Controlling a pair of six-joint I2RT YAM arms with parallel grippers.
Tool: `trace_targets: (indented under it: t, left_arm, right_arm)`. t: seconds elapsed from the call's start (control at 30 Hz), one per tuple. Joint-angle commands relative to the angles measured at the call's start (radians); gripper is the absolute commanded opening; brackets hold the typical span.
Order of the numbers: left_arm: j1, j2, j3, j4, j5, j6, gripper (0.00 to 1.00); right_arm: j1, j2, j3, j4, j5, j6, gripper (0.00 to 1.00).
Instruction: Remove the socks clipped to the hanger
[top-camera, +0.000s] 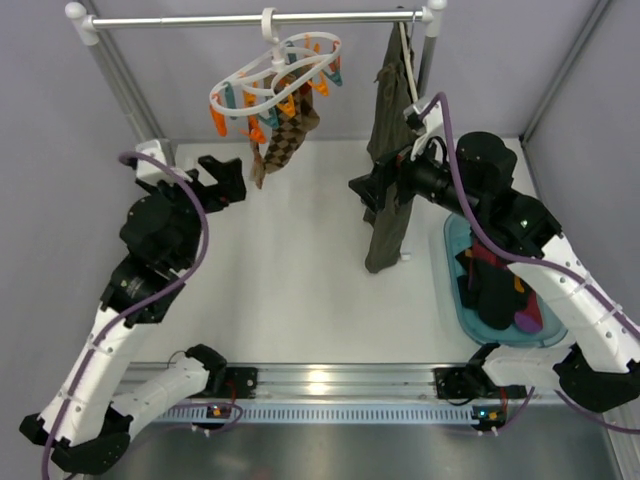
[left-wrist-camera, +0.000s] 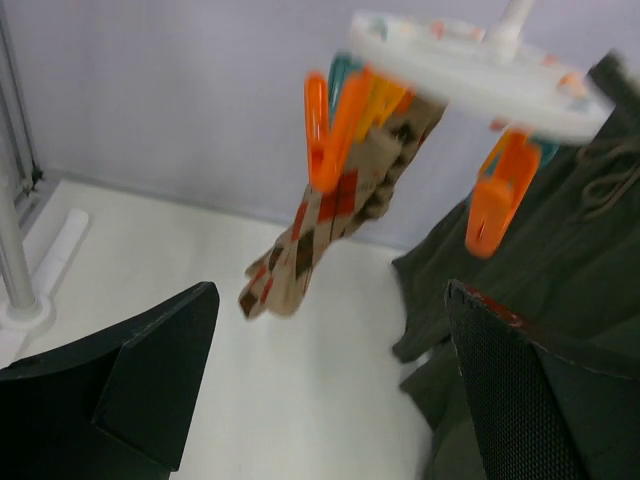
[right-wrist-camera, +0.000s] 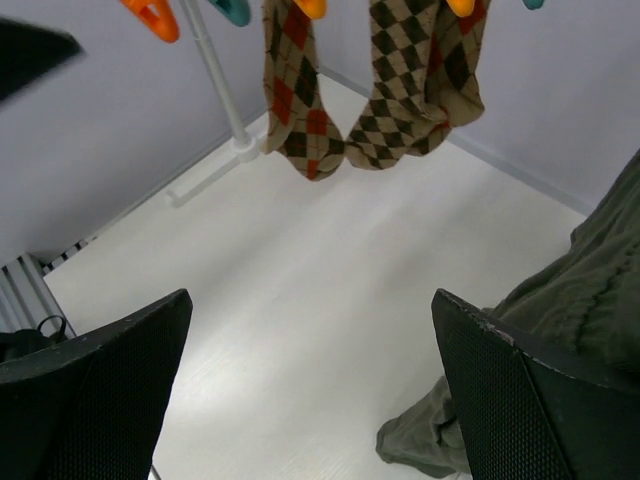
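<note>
The white hanger (top-camera: 278, 75) hangs by its hook from the rail, tilted, with orange and teal clips dangling. Brown argyle socks (top-camera: 285, 140) hang clipped under it. In the right wrist view two argyle socks (right-wrist-camera: 300, 100) (right-wrist-camera: 420, 90) show side by side. The left wrist view shows one argyle sock (left-wrist-camera: 330, 220) under an orange clip (left-wrist-camera: 335, 130) of the hanger (left-wrist-camera: 470, 70). My left gripper (top-camera: 232, 180) (left-wrist-camera: 330, 380) is open, just left of and below the socks, holding nothing. On the far side of the socks my right gripper (top-camera: 362, 197) (right-wrist-camera: 310, 380) is open and empty, beside the green garment.
A long olive-green garment (top-camera: 390, 170) (left-wrist-camera: 560, 250) (right-wrist-camera: 580, 310) hangs from the rail's right end down to the table. A teal bin (top-camera: 450, 250) at the right holds dark and coloured socks under the right arm. The rack's white posts (right-wrist-camera: 225, 90) stand at the back corners.
</note>
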Motion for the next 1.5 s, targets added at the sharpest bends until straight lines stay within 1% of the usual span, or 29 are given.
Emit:
trace_targets:
  t: [0.0, 0.03, 0.07, 0.1, 0.17, 0.2, 0.23, 0.27, 0.3, 0.33, 0.37, 0.4, 0.43, 0.5, 0.6, 0.67, 0.73, 0.8, 1.07, 1.13, 1.2, 1.37, 1.4, 1.47]
  left_arm:
    - [0.004, 0.033, 0.194, -0.116, -0.075, 0.002, 0.98]
    - [0.006, 0.053, 0.228, -0.119, -0.089, 0.014, 0.98]
    - [0.004, 0.105, 0.266, -0.127, -0.11, 0.026, 0.98]
    - [0.006, 0.14, 0.341, -0.13, -0.11, 0.043, 0.98]
    - [0.009, 0.208, 0.421, -0.13, -0.085, 0.095, 0.98]
    - [0.012, 0.278, 0.502, -0.13, -0.057, 0.114, 0.98]
    - [0.041, 0.308, 0.542, -0.139, -0.031, 0.131, 0.98]
    - [0.073, 0.341, 0.581, -0.142, 0.077, 0.129, 0.98]
    - [0.113, 0.405, 0.666, -0.159, 0.156, 0.099, 0.98]
    - [0.235, 0.446, 0.711, -0.191, 0.243, 0.071, 0.98]
    - [0.31, 0.478, 0.768, -0.193, 0.467, 0.041, 0.98]
    - [0.452, 0.528, 0.782, -0.192, 0.565, -0.031, 0.98]
    - [0.505, 0.545, 0.793, -0.189, 0.643, -0.052, 0.98]
    - [0.575, 0.572, 0.804, -0.185, 0.714, -0.066, 0.98]
    - [0.599, 0.599, 0.785, -0.124, 0.835, -0.075, 0.98]
    - [0.598, 0.615, 0.77, -0.094, 0.892, -0.084, 0.98]
    - [0.598, 0.621, 0.761, -0.057, 0.949, -0.104, 0.95]
    - [0.599, 0.63, 0.747, -0.046, 0.962, -0.115, 0.9]
    - [0.593, 0.625, 0.683, -0.037, 1.066, -0.181, 0.81]
    - [0.584, 0.606, 0.667, -0.037, 1.072, -0.188, 0.78]
    - [0.573, 0.58, 0.638, -0.029, 1.062, -0.194, 0.73]
    - [0.537, 0.461, 0.56, 0.003, 1.011, -0.198, 0.69]
    - [0.482, 0.449, 0.551, 0.005, 0.988, -0.187, 0.69]
    - [0.452, 0.42, 0.528, 0.005, 0.973, -0.178, 0.68]
  right_arm:
    - [-0.045, 0.02, -0.017, 0.037, -0.03, 0.02, 0.99]
    - [-0.059, 0.018, -0.023, 0.043, -0.042, 0.02, 1.0]
    - [-0.062, 0.015, -0.035, 0.049, -0.057, 0.022, 1.0]
    - [-0.064, 0.012, -0.041, 0.053, -0.065, 0.019, 1.0]
    - [-0.067, 0.001, -0.047, 0.061, -0.079, 0.014, 0.99]
    - [-0.065, 0.001, -0.049, 0.06, -0.082, 0.011, 0.99]
    - [-0.065, -0.006, -0.049, 0.057, -0.084, 0.011, 1.0]
    - [-0.065, -0.014, -0.054, 0.057, -0.088, 0.008, 0.99]
    - [-0.065, -0.019, -0.055, 0.054, -0.093, 0.008, 0.99]
    - [-0.065, -0.023, -0.058, 0.05, -0.096, 0.01, 0.99]
    - [-0.065, -0.034, -0.067, 0.05, -0.105, 0.008, 0.99]
    - [-0.065, -0.039, -0.073, 0.05, -0.111, 0.008, 0.99]
    - [-0.065, -0.043, -0.08, 0.052, -0.116, 0.008, 0.99]
    - [-0.065, -0.054, -0.096, 0.047, -0.12, 0.002, 0.99]
    - [-0.065, -0.062, -0.107, 0.038, -0.125, -0.007, 0.99]
    - [-0.065, -0.062, -0.11, 0.044, -0.131, -0.007, 1.0]
    - [-0.065, -0.059, -0.11, 0.047, -0.136, -0.003, 0.99]
    - [-0.065, -0.057, -0.11, 0.056, -0.142, -0.001, 1.0]
    - [-0.065, -0.077, -0.093, 0.067, -0.157, 0.011, 0.99]
    - [-0.065, -0.088, -0.09, 0.067, -0.159, 0.017, 0.99]
    - [-0.067, -0.092, -0.093, 0.069, -0.159, 0.017, 0.99]
    - [-0.065, -0.095, -0.095, 0.063, -0.156, 0.02, 1.0]
    - [-0.065, -0.097, -0.095, 0.063, -0.157, 0.022, 0.99]
    - [-0.065, -0.097, -0.097, 0.066, -0.157, 0.025, 0.99]
